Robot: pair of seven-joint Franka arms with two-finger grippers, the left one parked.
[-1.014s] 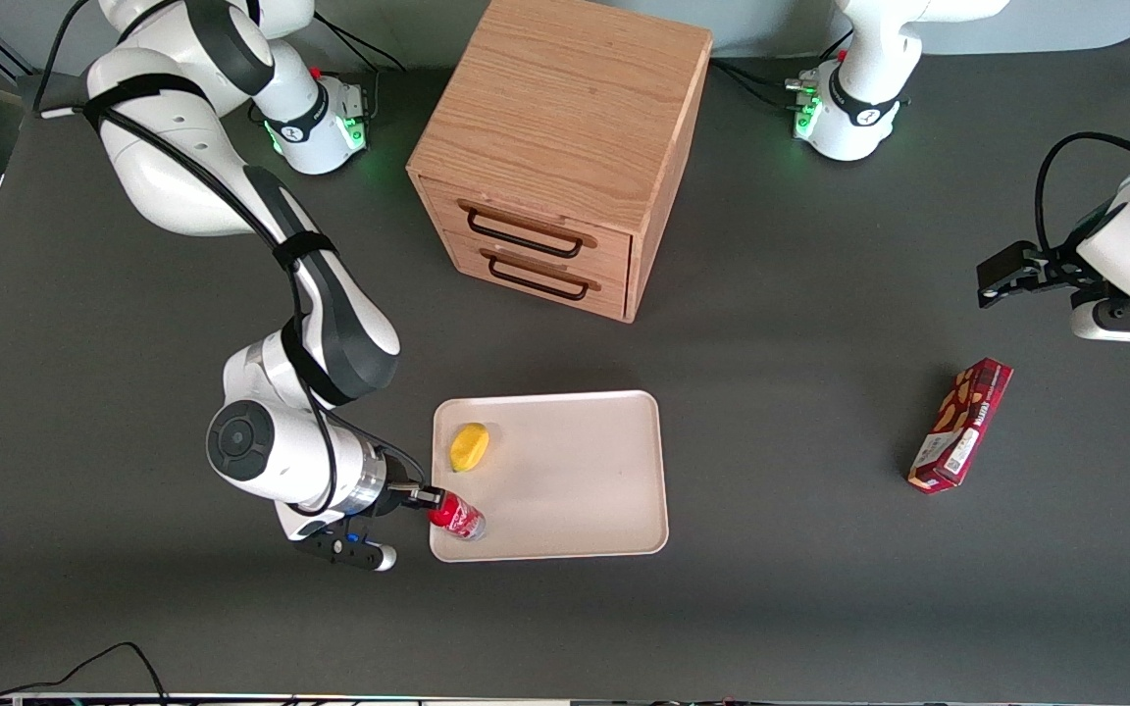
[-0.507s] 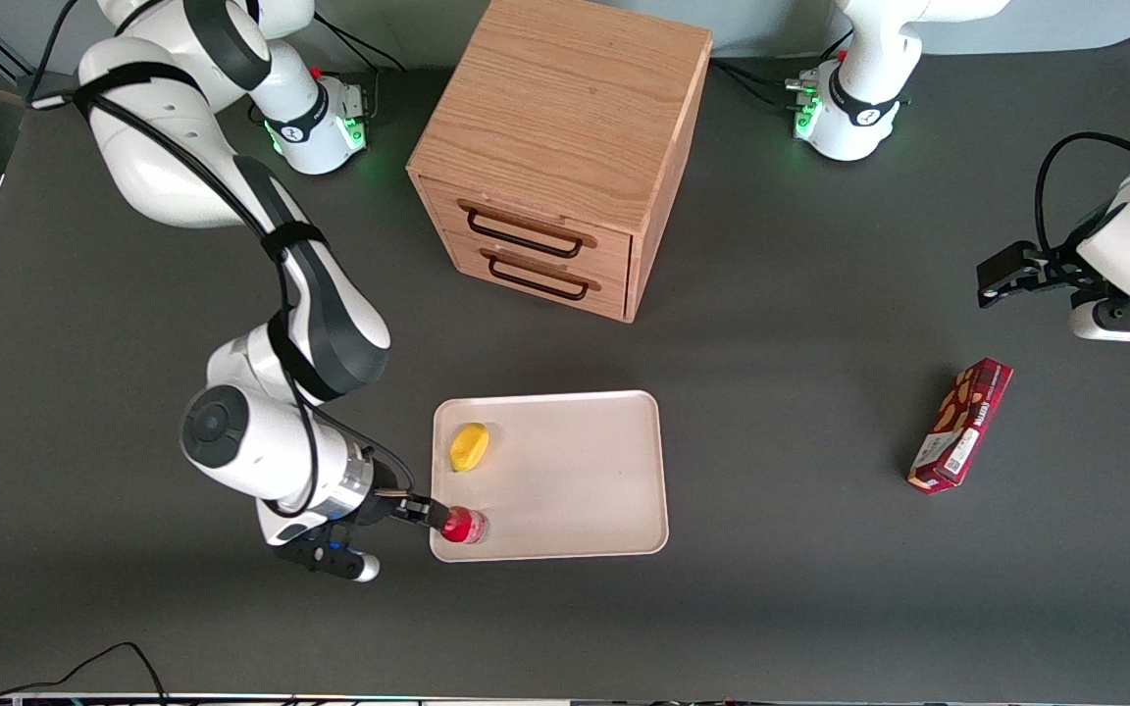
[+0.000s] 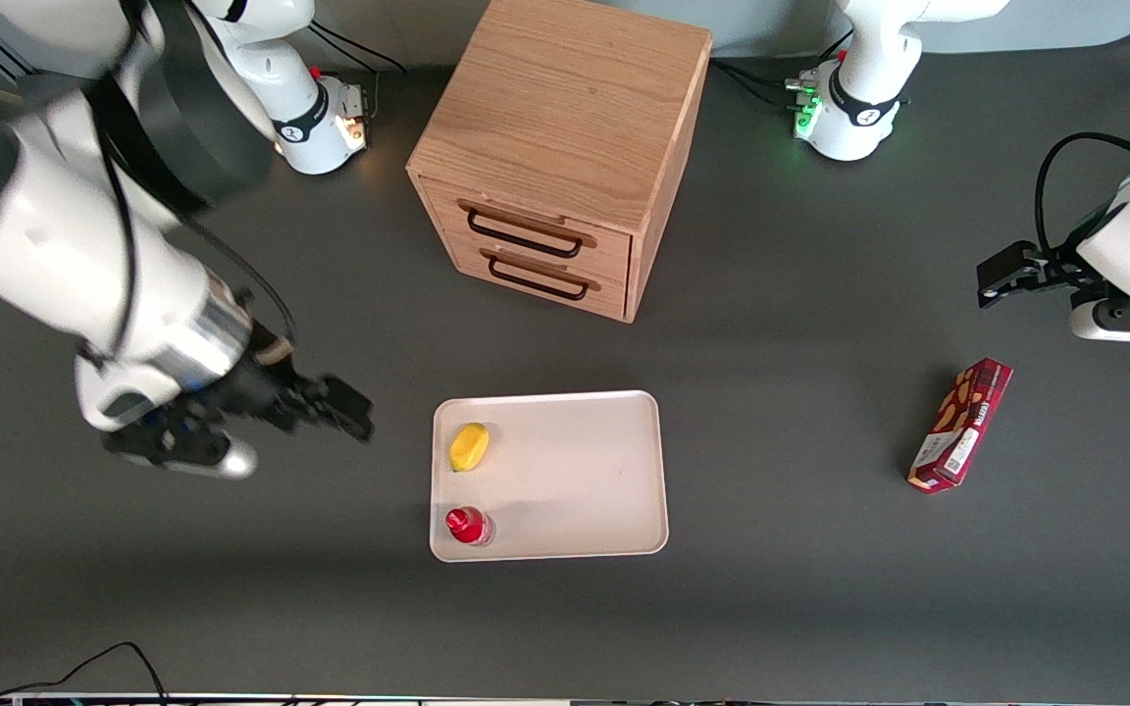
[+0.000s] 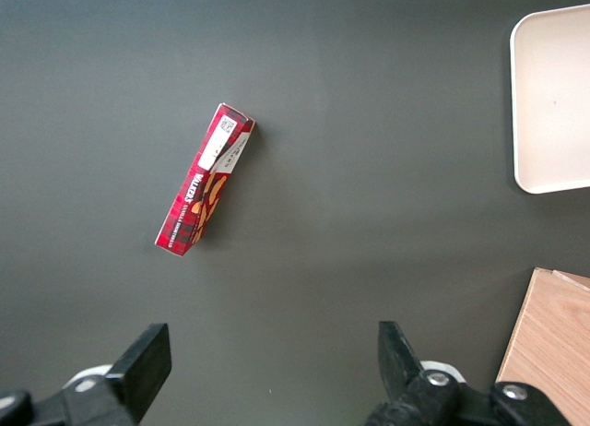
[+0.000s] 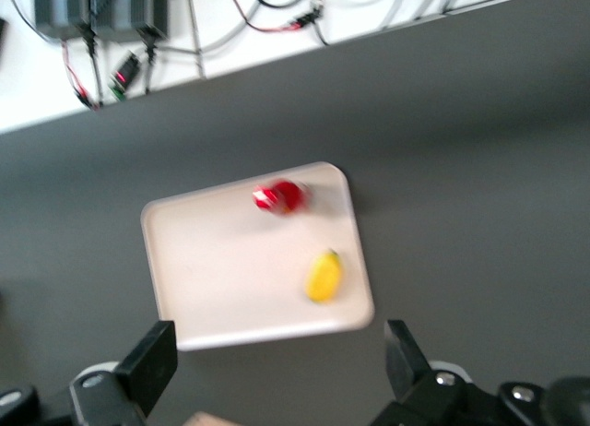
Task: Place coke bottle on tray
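Since the bottle already stands on the tray, the step in hand reads as the retreat, and the lines below bear on doing it cleanly.

Coke bottle: the coke bottle (image 3: 468, 526) stands upright, red cap up, inside the tray's corner nearest the front camera on the working arm's side; it sits close to the rim, and whether it touches the rim cannot be told.

Tray: the tray (image 3: 575, 471) lies flat toward the camera-side edge of the table, about midway along it, in front of the drawer cabinet (image 3: 565, 147).

Gripper: the gripper (image 3: 334, 410) hangs above bare table toward the working arm's end, well apart from the bottle; its fingers are spread and hold nothing, as the right wrist view shows.

Yellow fruit: the yellow fruit (image 3: 470, 446) lies on the tray, farther from the front camera than the bottle and apart from it.

Snack box: the snack box (image 3: 960, 424) lies toward the parked arm's end of the table, well clear of the work.

Progress: judged from how things lie, the placing looks done.

Doing it well: carry the arm up and away from the tray, with no sweep low over its rim.

Risk: an upright bottle so near the rim would likely tip at a slight knock.
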